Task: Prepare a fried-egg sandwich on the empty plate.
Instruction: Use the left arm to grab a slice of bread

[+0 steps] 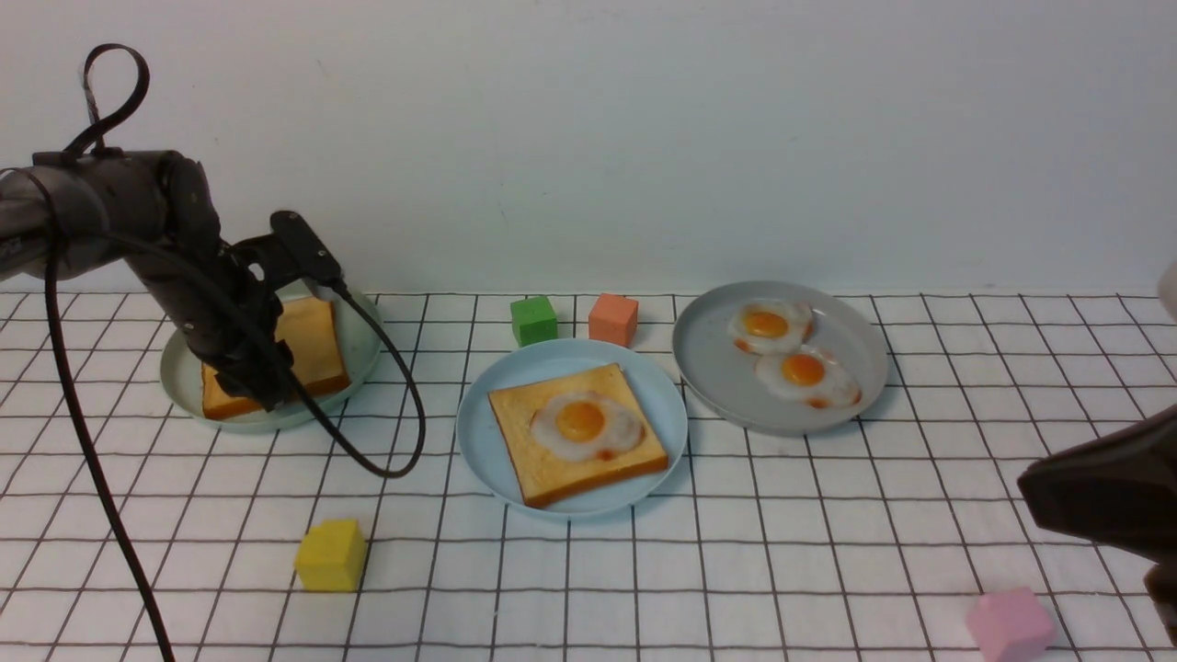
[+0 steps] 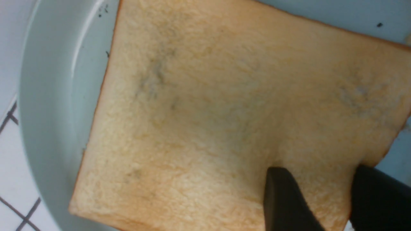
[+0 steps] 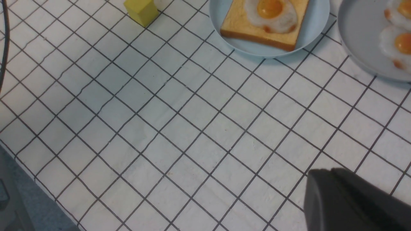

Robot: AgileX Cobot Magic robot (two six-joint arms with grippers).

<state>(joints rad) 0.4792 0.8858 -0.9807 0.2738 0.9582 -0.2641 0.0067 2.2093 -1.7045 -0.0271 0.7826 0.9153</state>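
The left arm point(image 1: 110, 202) reaches in from the left edge at the far left, bends sharply at the elbow and drops to a wrist pointing steeply down. The left gripper point(image 1: 267, 391) is low. In its wrist view two black fingers point(image 2: 289, 199) stand apart with a clear gap between them. The right gripper point(image 1: 1034, 487) juts in from the near right edge, pointing left and tilted partway down. Its jaws show as one dark mass pressed together, holding nothing.

Bare desk point(image 1: 782, 570) lies open below the light blue plate point(image 1: 474, 432); yellow cube point(image 1: 330, 554) lower left, pink cube point(image 1: 1010, 625) lower right flank it.
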